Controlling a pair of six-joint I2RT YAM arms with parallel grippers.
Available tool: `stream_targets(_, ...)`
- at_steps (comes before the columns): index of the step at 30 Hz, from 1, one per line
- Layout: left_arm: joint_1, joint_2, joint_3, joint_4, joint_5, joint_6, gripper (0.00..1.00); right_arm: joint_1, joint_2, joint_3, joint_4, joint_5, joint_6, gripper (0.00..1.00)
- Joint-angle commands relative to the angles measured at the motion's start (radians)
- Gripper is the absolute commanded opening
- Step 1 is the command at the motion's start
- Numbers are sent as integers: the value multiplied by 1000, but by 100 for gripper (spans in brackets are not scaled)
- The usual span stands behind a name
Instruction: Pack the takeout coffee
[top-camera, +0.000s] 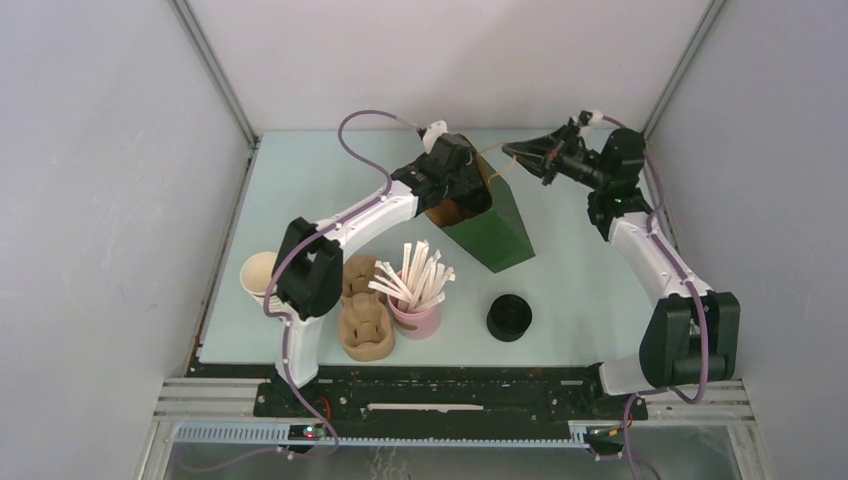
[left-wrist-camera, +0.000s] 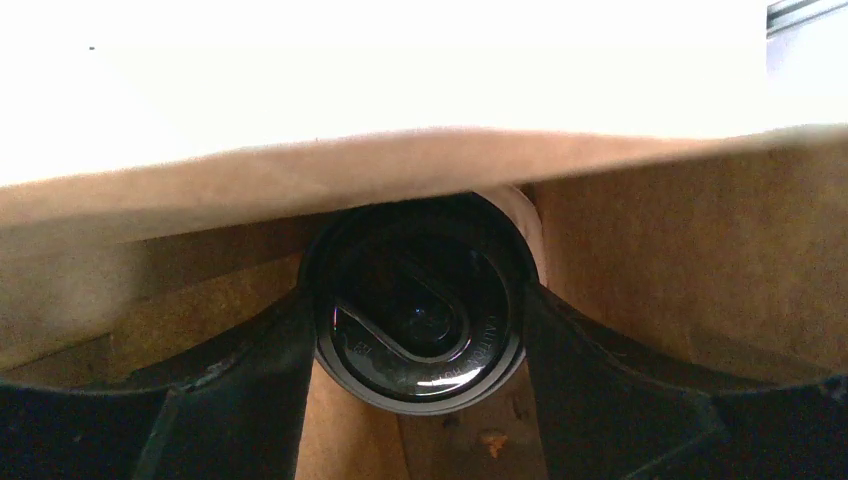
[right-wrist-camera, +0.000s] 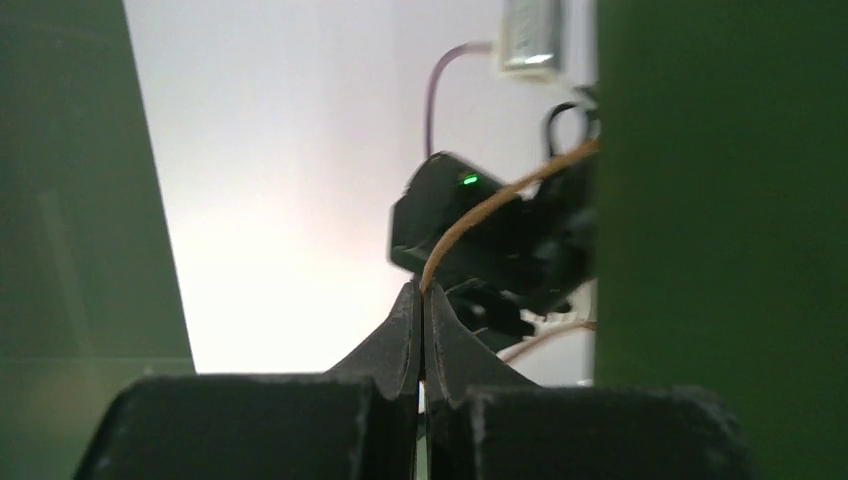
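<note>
The takeout coffee (left-wrist-camera: 420, 310), a pale cup with a round black lid, sits between my left gripper's (left-wrist-camera: 420, 335) fingers (left-wrist-camera: 250, 390), which press on both sides of it. It is inside the brown interior (left-wrist-camera: 680, 250) of the green paper bag (top-camera: 495, 225). In the top view my left gripper (top-camera: 455, 190) is pushed into the bag's mouth and the cup is hidden. My right gripper (top-camera: 520, 152) is shut on the bag's brown twine handle (right-wrist-camera: 480, 210), holding it up at the far side; its jaws (right-wrist-camera: 421, 300) are pressed together on the twine.
A pink straw holder (top-camera: 415, 318) full of wrapped straws stands in front. A squat black stack of lids (top-camera: 510, 317) is to its right. Brown cup carriers (top-camera: 363, 320) and a cream-lined cup stack (top-camera: 258, 275) lie at the left.
</note>
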Motion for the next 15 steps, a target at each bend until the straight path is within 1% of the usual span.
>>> stream_targets(1, 21, -61, -25, -27, -12, 75, 25, 117, -5, 93, 102, 64, 94, 0)
stream_targets(4, 33, -84, -63, 3, 28, 74, 25, 160, -5, 98, 161, 100, 156, 0)
stream_targets(10, 58, -169, -126, 1, 27, 90, 25, 207, 8, 164, 175, 139, 191, 0)
stream_targets(15, 61, -257, -140, -76, -41, 151, 24, 242, 47, 169, 298, 172, 267, 0)
